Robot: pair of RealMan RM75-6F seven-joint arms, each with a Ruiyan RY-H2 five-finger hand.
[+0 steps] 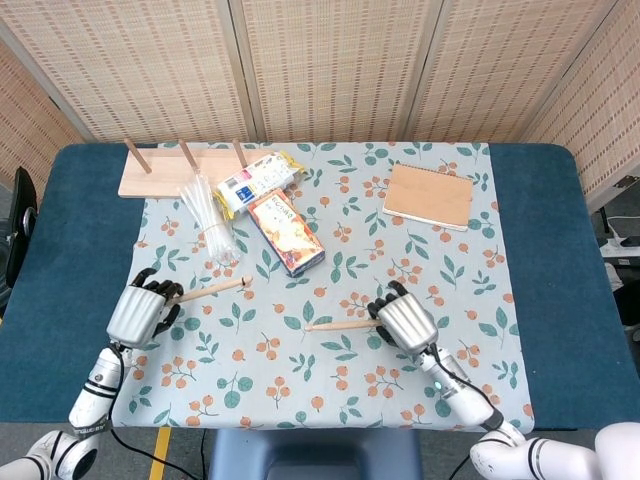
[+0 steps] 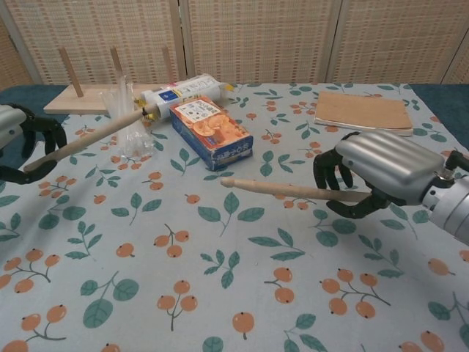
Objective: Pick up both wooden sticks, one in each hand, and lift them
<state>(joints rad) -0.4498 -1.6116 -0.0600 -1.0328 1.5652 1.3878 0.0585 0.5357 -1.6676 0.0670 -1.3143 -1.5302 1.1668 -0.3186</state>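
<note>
My left hand grips one wooden stick near the left edge of the floral cloth. That stick is off the table and slants up toward the far right. My right hand grips the other wooden stick at its right end. This second stick hangs clear of the cloth and points left, nearly level.
An orange box, a yellow-and-white packet and a clear plastic bundle lie behind the sticks. A wooden peg board sits at the far left and a brown notebook at the far right.
</note>
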